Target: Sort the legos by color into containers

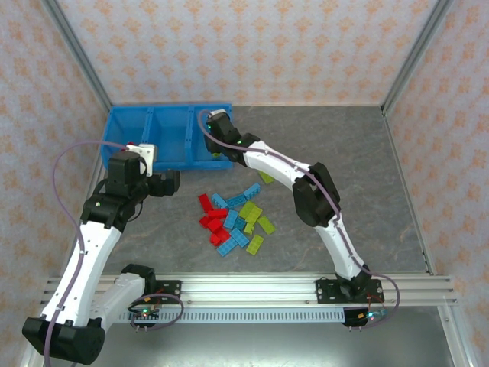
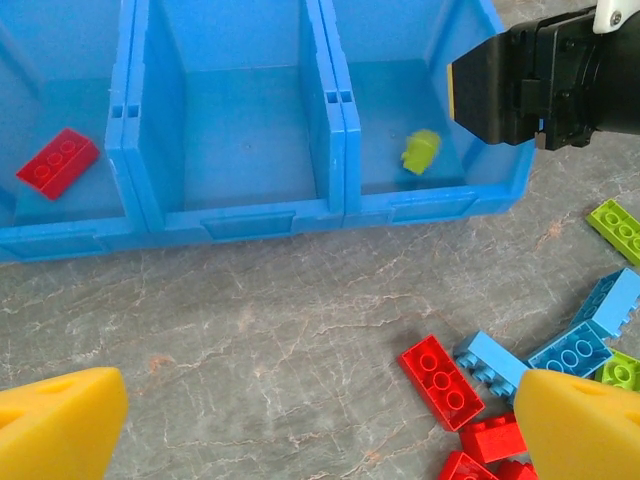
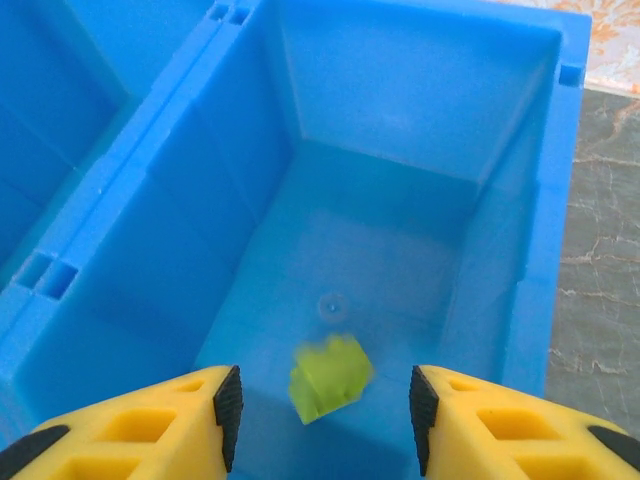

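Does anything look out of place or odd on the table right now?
Nothing damaged or spilled. The one oddity is the lime green brick in the right bin: it looks blurred and tilted below the right gripper, whose jaws stand apart, so it is probably mid-drop.

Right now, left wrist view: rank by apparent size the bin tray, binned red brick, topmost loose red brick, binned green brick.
1. bin tray
2. topmost loose red brick and binned red brick: alike, unranked
3. binned green brick, blurred
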Motion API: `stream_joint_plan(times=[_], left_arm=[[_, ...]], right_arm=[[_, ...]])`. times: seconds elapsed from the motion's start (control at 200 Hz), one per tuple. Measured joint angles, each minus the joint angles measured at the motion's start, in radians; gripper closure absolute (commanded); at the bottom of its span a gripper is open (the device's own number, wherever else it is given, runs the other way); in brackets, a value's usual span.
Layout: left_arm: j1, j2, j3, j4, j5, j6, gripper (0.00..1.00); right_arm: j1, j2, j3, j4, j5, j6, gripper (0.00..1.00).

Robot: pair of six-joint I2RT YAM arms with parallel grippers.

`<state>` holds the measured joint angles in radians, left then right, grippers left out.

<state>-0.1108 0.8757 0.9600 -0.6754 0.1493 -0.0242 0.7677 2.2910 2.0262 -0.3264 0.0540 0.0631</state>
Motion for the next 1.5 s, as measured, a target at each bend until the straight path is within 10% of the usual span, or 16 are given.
stream_joint_plan(times=[0.355, 0.671, 0.976, 1.501], left_arm=[[0.0, 0.085, 0.016, -0.014, -0.022, -0.067, 0.0], [-0.235, 0.275, 0.005, -0.006, -0.013, -0.607, 0.3], [-0.563, 0.651, 0.084, 0.041, -0.174, -0.969, 0.44], [-0.574, 0.885, 0.167, 0.047, -0.3, -1.049, 0.56]], right_arm=[[0.0, -0.502, -0.348, -0.078, -0.026, -0.009, 0.36], [-0.001, -1.138, -1.028, 0.099, -0.005, 0.048, 0.05], [-0.001, -1.177, -1.23, 0.077, 0.023, 0.124, 0.03], [-0.001, -1.193, -1.226, 0.06, 0.063, 0.119, 0.03]])
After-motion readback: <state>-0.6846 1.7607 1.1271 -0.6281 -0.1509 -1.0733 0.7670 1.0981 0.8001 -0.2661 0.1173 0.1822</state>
